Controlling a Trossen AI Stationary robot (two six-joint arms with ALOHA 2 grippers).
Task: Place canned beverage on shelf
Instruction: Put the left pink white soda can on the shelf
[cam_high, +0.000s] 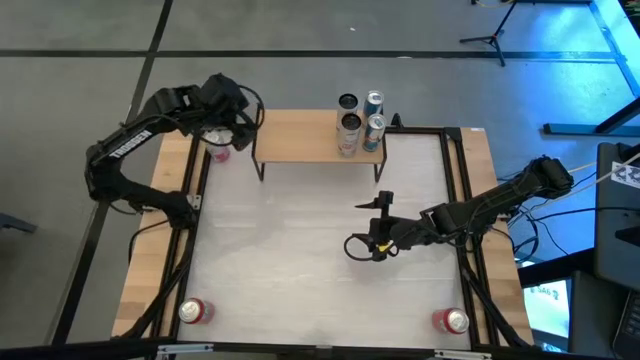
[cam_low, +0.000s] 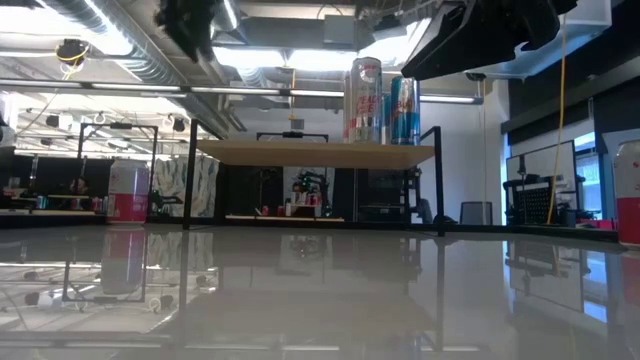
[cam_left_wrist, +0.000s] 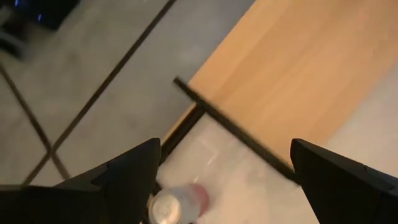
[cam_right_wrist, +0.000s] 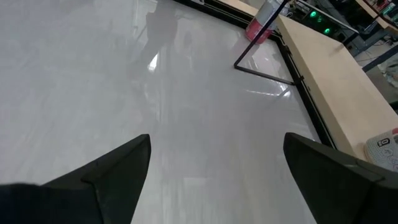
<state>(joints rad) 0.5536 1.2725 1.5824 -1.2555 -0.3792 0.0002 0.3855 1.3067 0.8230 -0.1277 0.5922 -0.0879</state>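
Note:
The shelf, a light-wood board on thin black legs, stands at the table's far edge; it also shows in the low view and the left wrist view. Several tall cans stand on its right end. A red-and-white can stands on the table by the shelf's left end, below my left gripper; in the left wrist view the can shows from above beside my open gripper. My right gripper hovers open and empty over the table's middle right.
A red can stands at the near left corner and another at the near right corner. A black frame runs along the table's sides. The white tabletop between the arms lies bare.

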